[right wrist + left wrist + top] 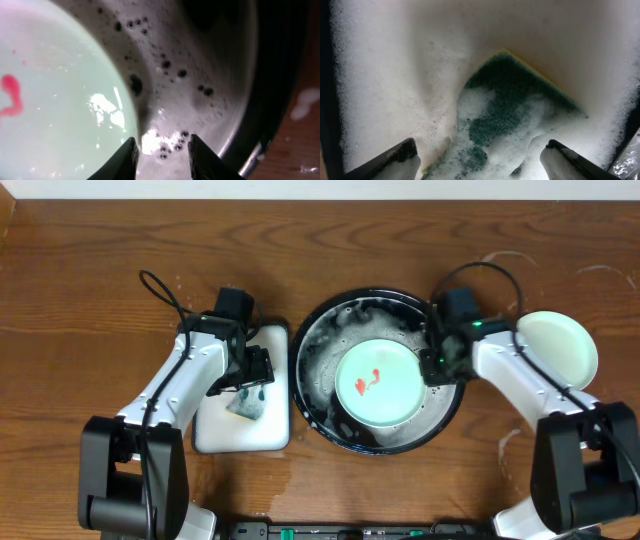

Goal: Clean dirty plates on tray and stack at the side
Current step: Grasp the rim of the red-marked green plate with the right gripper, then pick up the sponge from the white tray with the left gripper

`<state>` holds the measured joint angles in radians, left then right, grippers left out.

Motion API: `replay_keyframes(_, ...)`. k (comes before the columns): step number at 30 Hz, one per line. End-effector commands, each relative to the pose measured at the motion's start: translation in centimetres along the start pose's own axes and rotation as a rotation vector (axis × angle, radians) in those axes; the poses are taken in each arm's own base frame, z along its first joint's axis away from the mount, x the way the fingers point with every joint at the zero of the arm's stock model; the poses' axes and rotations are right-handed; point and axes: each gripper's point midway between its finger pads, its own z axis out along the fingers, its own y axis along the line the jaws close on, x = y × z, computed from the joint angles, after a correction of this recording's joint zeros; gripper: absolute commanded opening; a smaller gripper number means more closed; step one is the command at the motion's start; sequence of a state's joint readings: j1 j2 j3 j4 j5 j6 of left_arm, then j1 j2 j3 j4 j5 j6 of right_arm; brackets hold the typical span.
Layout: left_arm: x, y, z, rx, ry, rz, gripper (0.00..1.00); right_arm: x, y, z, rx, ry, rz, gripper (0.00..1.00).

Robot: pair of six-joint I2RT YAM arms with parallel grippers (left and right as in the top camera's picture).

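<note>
- Overhead, a mint-green plate [385, 395] marked with a red smear [367, 382] lies flat in the round black tray [345, 312] at mid-table, with foam [318, 370] ringing the wet tray floor around it.
- At the plate's right edge, the right gripper [432, 362] is down inside the tray. Its wrist camera shows the two fingers [125, 161] a narrow gap apart. Only bubbly tray floor lies between them, the plate's rim sits just beside the left one, and nothing is clamped.
- Only that close view picks out the dark bubbles [135, 85] on the tray floor and a whitish soap splash [302, 100] on the wood beyond the rim.
- A second pale green plate [560, 345], its face plain from above, rests on the brown wooden tabletop [100, 280] right of the tray, partly under the right arm [520, 370]. Only the overhead camera sees it.
- Left of the black tray, the left gripper [252, 378] hangs over a black rectangular tray [225, 435] holding a sponge [245, 410].
- Its wrist camera alone gives the detail: thick white suds [385, 75] fill that tray, and the sponge, green on its scouring face with a yellow edge, is half buried in them. The gripper's fingers are spread wide to either side, gripping nothing.
</note>
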<state>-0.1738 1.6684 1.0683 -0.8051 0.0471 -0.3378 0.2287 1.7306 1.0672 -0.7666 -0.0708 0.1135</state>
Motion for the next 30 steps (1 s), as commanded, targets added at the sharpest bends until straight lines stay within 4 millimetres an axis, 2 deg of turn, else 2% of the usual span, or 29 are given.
replay_keyframes(1, -0.1, 0.1, -0.1, -0.001, -0.004, 0.0, 0.82, 0.7, 2.2, -1.3, -0.282, 0.038, 0.095, 0.35)
replay_keyframes(5, -0.3, 0.0, -0.1, 0.003, -0.011, 0.0, 0.82, 2.4, 2.5, -0.5, -0.307, 0.091, 0.156, 0.38)
replay_keyframes(6, -0.4, -0.1, -0.1, 0.005, -0.017, 0.0, 0.82, 3.1, 2.6, 0.3, -0.285, 0.101, 0.17, 0.38)
replay_keyframes(8, -0.4, -0.1, -0.1, 0.005, -0.016, 0.0, 0.83, 3.8, 0.4, 1.9, -0.13, 0.089, 0.244, 0.37)
replay_keyframes(10, 0.0, -0.1, -0.1, 0.006, -0.002, 0.001, 0.82, 3.8, -1.0, 2.6, -0.061, 0.062, 0.29, 0.26)
replay_keyframes(12, 0.2, -0.5, -0.1, 0.028, 0.011, 0.003, 0.82, 2.7, -0.8, 2.8, -0.079, 0.011, 0.285, 0.07)
replay_keyframes(13, 0.3, -0.6, -0.1, 0.032, 0.013, 0.003, 0.83, 1.6, -0.8, 2.8, -0.087, -0.03, 0.277, 0.01)
replay_keyframes(17, 0.5, -0.6, -0.1, 0.034, 0.022, 0.005, 0.83, -1.5, -0.5, 2.4, -0.108, -0.159, 0.205, 0.01)
replay_keyframes(24, 0.4, -0.6, 1.4, 0.047, -0.01, 0.006, 0.82, -1.4, -0.3, 2.4, -0.114, -0.158, 0.143, 0.01)
replay_keyframes(26, 0.4, -0.7, 2.2, 0.054, -0.028, 0.042, 0.76, -1.4, -0.3, 2.4, -0.112, -0.159, 0.122, 0.01)
replay_keyframes(28, 0.8, -0.5, 3.2, 0.058, -0.038, 0.071, 0.64, -1.4, -0.3, 2.4, -0.111, -0.16, 0.107, 0.01)
replay_keyframes(30, 1.4, -0.2, 4.2, 0.058, -0.038, 0.073, 0.45, -1.4, -0.3, 2.4, -0.111, -0.16, 0.108, 0.01)
